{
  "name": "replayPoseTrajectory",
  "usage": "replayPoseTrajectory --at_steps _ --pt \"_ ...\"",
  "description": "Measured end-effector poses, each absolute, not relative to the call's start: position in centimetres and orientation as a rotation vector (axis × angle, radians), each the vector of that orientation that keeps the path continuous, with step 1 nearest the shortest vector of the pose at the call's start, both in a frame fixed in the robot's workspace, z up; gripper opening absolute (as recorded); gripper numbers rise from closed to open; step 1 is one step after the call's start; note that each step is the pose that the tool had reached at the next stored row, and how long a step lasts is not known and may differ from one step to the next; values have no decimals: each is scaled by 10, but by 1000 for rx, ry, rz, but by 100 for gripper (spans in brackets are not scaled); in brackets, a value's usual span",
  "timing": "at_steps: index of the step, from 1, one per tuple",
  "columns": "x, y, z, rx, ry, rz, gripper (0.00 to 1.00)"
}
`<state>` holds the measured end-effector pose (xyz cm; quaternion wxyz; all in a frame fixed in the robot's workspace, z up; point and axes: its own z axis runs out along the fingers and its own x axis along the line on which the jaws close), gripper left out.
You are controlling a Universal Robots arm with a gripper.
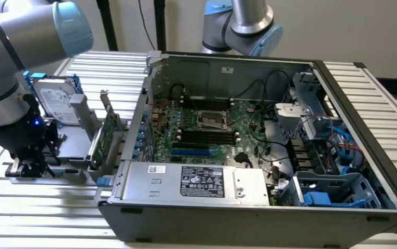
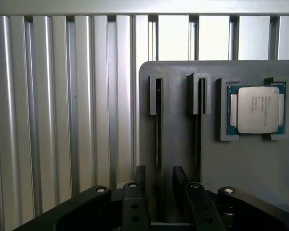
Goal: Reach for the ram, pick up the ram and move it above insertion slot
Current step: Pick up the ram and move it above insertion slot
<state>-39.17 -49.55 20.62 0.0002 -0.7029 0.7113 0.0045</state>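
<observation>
The ram stands on edge in a slot of the grey holder plate; it shows as a thin dark strip. My gripper is open, with one fingertip on each side of the strip's near end and a gap left on both sides. A second thin strip stands in the neighbouring slot. In the exterior view my gripper is low over the holder, at the exterior view's left of the open computer case. The black memory slots lie on the motherboard inside the case.
A processor chip sits in a recess of the holder. A hard drive in a blue frame and a green expansion card stand upright between my arm and the case wall. A second arm stands behind the case.
</observation>
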Motion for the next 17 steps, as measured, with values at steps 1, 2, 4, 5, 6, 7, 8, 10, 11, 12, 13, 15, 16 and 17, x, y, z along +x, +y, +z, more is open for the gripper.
replayPoseTrajectory --at_steps 1,2,4,5,6,7,8,10,11,12,13,15,16,17 --pt "-392 -495 205 -2208 2234 14 36" --pt "-392 -494 204 -2208 2234 14 36" --pt "-393 -493 202 -2208 2234 14 36" --pt "-393 -492 202 -2208 2234 14 36" --pt "-393 -492 201 -2208 2234 14 36" --pt "-393 -492 200 -2208 2234 14 36" --pt "-393 -492 200 -2208 2234 14 36" --pt "-393 -491 199 -2208 2235 14 36" --pt "-393 -491 199 -2208 2234 14 34" --pt "-393 -491 199 -2208 2234 14 34" --pt "-393 -491 198 -2208 2235 14 28" --pt "-393 -491 198 -2208 2235 14 22" --pt "-393 -491 198 -2208 2235 14 15" --pt "-393 -491 198 -2208 2235 14 15"
